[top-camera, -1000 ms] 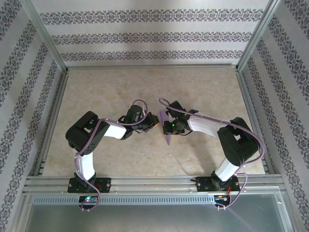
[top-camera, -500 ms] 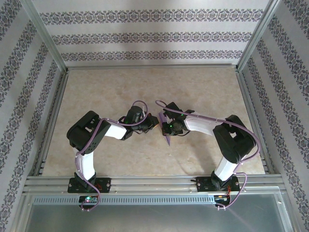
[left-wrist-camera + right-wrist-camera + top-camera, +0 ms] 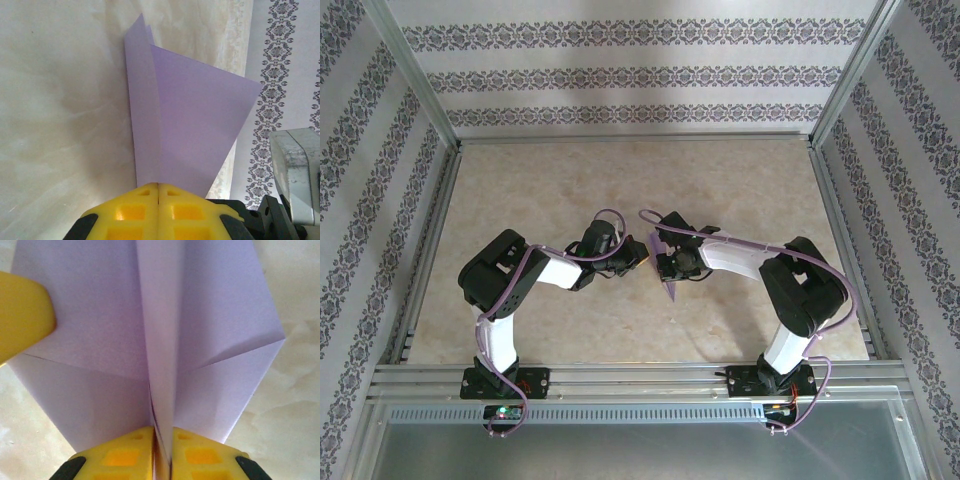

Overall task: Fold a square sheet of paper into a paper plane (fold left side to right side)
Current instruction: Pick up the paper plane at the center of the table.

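Paper plane [image 3: 190,125], lavender, between right hand's fingers

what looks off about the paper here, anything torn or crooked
No tear or crumple shows. The paper plane looks lopsided in the left wrist view: a narrow flap beside a much wider one, far corners not lined up. The left pincer is shut but not holding it, and the right pincer is closing on it.

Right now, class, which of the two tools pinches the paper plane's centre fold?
The right tool: its yellow fingers are closing on the paper plane's raised centre fold, wings spreading either side. The left tool is shut on nothing, by a wing.
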